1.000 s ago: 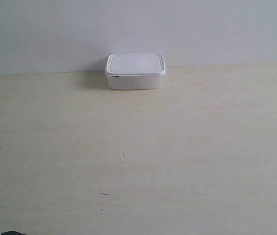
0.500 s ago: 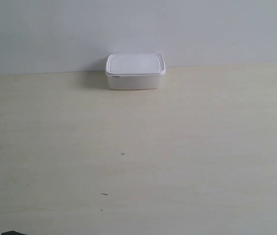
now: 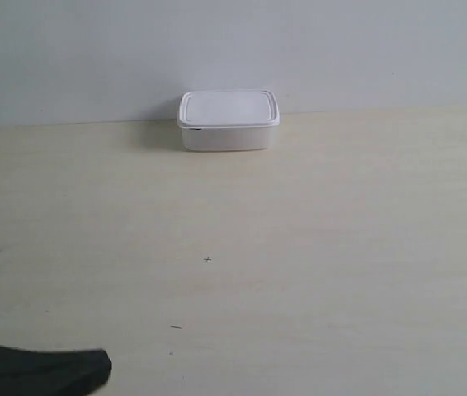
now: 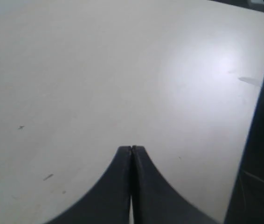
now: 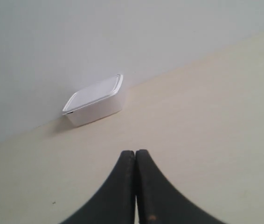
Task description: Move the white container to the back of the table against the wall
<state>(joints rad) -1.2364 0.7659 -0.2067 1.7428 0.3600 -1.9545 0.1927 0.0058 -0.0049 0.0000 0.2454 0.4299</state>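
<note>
We find the exterior camera set above the table's (image 3: 316,272) near side, facing the wall (image 3: 233,49) and tilted down. The container (image 3: 228,120) sits far off, mid-frame. The left wrist camera looks down past the left gripper (image 4: 131,148) onto bare table as far as one edge. With the exterior view it shares a cross mark (image 3: 208,259) and a dash (image 3: 176,327). The right wrist camera looks low past the right gripper (image 5: 135,151) toward the wall, its picture tilted, sharing container and wall with the exterior view.
</note>
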